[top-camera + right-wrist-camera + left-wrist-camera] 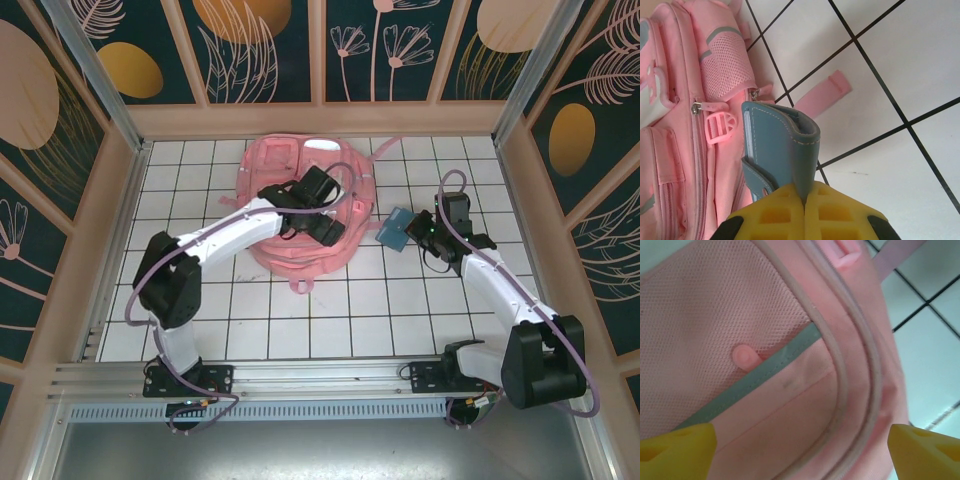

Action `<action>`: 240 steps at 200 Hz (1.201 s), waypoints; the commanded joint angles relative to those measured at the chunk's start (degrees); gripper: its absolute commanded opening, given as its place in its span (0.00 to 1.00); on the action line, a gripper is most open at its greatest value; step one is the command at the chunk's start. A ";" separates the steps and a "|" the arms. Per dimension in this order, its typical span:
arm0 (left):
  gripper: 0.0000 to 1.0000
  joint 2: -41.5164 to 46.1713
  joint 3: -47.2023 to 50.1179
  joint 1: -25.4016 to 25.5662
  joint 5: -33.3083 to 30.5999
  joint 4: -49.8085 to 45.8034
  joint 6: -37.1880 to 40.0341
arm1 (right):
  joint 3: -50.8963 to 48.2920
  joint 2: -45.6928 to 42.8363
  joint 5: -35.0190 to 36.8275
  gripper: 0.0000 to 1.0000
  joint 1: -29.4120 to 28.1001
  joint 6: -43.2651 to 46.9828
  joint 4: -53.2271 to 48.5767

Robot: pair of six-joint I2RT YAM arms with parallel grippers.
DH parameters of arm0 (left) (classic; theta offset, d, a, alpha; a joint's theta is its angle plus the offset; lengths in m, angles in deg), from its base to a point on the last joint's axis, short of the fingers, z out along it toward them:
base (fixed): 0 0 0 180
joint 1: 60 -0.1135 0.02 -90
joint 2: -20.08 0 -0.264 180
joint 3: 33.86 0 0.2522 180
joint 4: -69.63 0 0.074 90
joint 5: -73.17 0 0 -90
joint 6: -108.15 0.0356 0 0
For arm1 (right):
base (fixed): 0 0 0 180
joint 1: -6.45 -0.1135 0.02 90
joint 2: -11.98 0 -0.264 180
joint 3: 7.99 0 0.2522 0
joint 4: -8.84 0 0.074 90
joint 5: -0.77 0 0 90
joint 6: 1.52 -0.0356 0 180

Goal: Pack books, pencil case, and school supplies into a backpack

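pinches slate-blue stitched folded case [774,145] by its thin edge in right gripper [805,200]; may twist loose. hangs left gripper [800,450], fingers apart, over soft pink fabric backpack [715,315].

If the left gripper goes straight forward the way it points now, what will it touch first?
The backpack: the left gripper, open, points at its pink fabric just beside the mesh pocket. Depth is unclear.
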 commanded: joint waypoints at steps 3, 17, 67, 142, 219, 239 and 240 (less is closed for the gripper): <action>0.89 -3.55 -5.87 -0.16 -8.83 -5.96 -1.44 | 0.56 -1.71 -1.59 0.00 0.43 0.82 -0.72; 0.89 -5.22 -8.47 -0.17 -8.96 -7.29 -2.49 | 0.37 -1.94 -1.68 0.00 0.39 0.85 -0.70; 0.89 -7.49 -12.08 -0.16 -12.25 -10.39 -3.10 | 0.72 -2.63 -1.41 0.00 0.52 1.24 -1.35; 0.78 -5.34 -16.00 -0.16 -18.98 -10.12 -1.29 | -0.09 -3.92 -14.38 0.00 -0.18 2.18 6.30; 0.47 -5.61 -17.95 -0.39 -18.61 -6.59 1.79 | 0.02 3.95 -22.60 0.00 -12.96 -1.25 20.31; 0.43 -5.85 -17.97 -0.63 -17.57 -6.31 2.21 | 1.07 7.62 -23.12 0.00 -14.74 -1.53 22.35; 0.42 -5.86 -17.98 -0.66 -17.53 -6.36 2.28 | 1.16 7.76 -23.17 0.00 -14.84 -1.55 22.40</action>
